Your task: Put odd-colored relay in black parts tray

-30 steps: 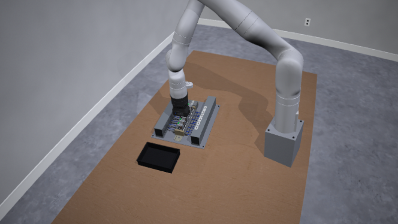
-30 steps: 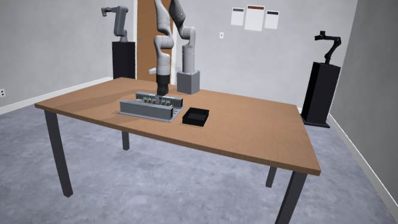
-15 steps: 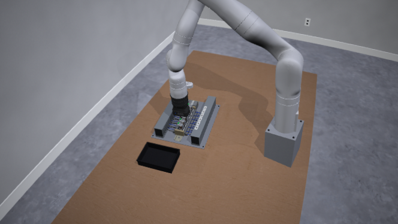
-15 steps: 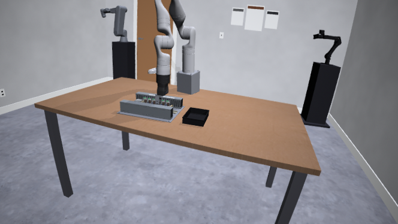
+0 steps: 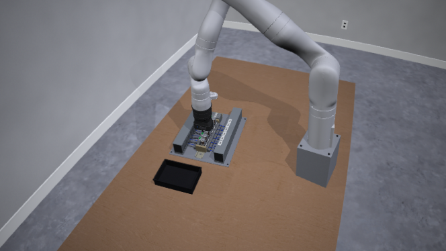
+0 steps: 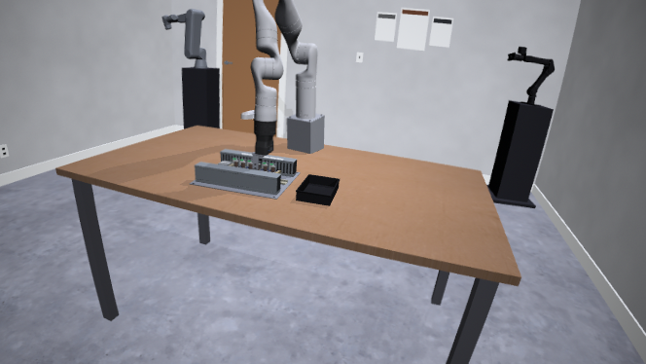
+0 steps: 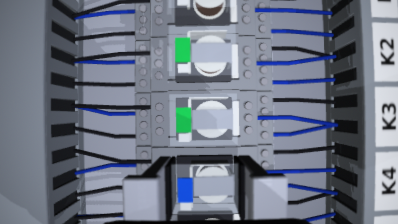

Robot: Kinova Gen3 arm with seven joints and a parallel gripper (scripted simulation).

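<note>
The grey relay panel [image 5: 209, 137] lies flat on the table, also seen in the exterior view [image 6: 245, 172]. In the wrist view my gripper [image 7: 204, 178] is shut on the relay with the blue button [image 7: 185, 190], in the row marked K4 [image 7: 389, 181]. Its two fingers press the relay's left and right sides. The two relays above it have green buttons [image 7: 182, 50] [image 7: 183, 120]. The relay seems to sit in or just above its socket; I cannot tell which. The black parts tray [image 5: 177, 176] [image 6: 317, 189] sits on the table just in front of the panel, empty.
Blue and black wires [image 7: 295, 120] run from both sides of the relay row into slotted grey ducts. The arm's grey base block [image 5: 317, 159] stands to the right of the panel. Other robot arms on black pedestals [image 6: 520, 146] stand away from the table.
</note>
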